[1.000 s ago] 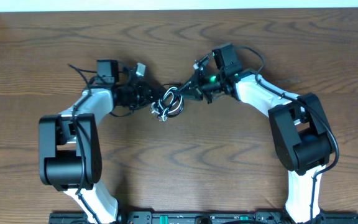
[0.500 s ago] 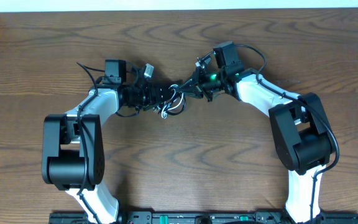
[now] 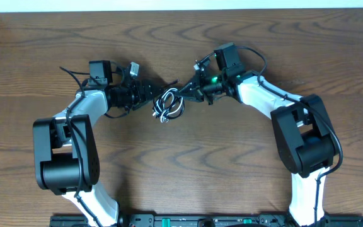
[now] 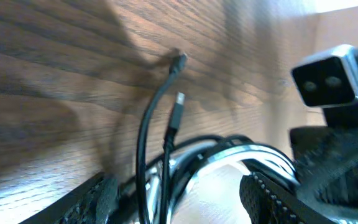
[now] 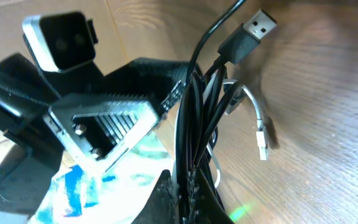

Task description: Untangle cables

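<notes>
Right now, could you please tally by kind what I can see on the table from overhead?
Robot arms: 2 (left arm, right arm)
Tangled cable bundle: 1
Total: 3

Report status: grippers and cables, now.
Left gripper open, jaws astride the loops. Right gripper shut on cables. Bundle tangled, plug ends loose.

Robotics lab bench.
Left arm & right arm, white w/ black joints, fixed to a black base rail at edge of plain wood-grain table; cam on each wrist.
</notes>
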Controlling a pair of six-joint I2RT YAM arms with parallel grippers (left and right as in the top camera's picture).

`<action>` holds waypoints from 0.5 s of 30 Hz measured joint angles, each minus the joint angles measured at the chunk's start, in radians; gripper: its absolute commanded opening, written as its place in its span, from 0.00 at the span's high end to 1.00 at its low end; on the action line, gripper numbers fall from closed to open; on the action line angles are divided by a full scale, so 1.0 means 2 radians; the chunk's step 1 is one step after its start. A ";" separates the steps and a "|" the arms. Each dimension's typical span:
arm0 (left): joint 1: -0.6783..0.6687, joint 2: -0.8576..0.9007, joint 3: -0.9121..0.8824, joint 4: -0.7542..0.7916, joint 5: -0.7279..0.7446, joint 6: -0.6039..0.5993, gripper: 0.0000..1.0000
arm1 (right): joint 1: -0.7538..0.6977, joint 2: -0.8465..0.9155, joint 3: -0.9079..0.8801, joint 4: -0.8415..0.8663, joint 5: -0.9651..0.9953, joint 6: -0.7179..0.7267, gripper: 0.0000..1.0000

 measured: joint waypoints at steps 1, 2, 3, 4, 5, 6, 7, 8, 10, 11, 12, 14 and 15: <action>-0.001 0.000 0.000 0.000 -0.008 0.000 0.32 | 0.002 0.000 0.000 0.000 -0.001 -0.002 0.99; -0.002 0.000 0.000 0.000 -0.016 0.000 0.32 | 0.004 0.000 0.000 0.000 -0.002 -0.004 0.99; -0.002 0.000 0.000 0.000 -0.022 0.000 0.35 | 0.007 0.000 0.000 0.000 -0.004 -0.005 0.99; -0.003 0.000 0.000 0.000 -0.027 0.000 0.43 | 0.009 0.000 0.000 0.000 -0.007 -0.007 0.99; -0.003 0.000 0.000 0.000 -0.031 0.000 0.58 | 0.012 0.000 0.000 0.000 -0.009 -0.008 0.99; -0.003 0.000 0.000 0.000 -0.034 0.000 0.71 | 0.014 0.000 0.000 0.000 -0.010 -0.009 0.99; -0.003 0.000 0.000 0.001 -0.036 0.000 0.77 | 0.015 0.000 0.000 0.000 -0.011 -0.011 0.99; -0.003 0.000 0.000 0.001 -0.039 0.000 0.78 | 0.016 0.000 0.000 0.000 -0.012 -0.012 0.99; -0.003 0.000 0.000 0.001 -0.042 0.000 0.78 | 0.019 0.000 0.000 0.000 -0.016 -0.013 0.99; -0.003 0.000 0.000 0.001 -0.043 0.000 0.79 | 0.019 0.000 0.000 0.000 -0.016 -0.014 0.99; -0.003 0.000 0.000 0.001 -0.043 -0.001 0.88 | 0.019 0.000 0.000 0.000 -0.017 -0.015 0.99; -0.003 0.000 0.000 0.000 -0.045 -0.003 0.92 | 0.019 0.000 0.000 0.000 -0.019 -0.017 0.99; -0.003 0.000 0.000 0.001 -0.046 -0.001 0.92 | 0.019 0.000 0.000 0.000 -0.020 -0.018 0.99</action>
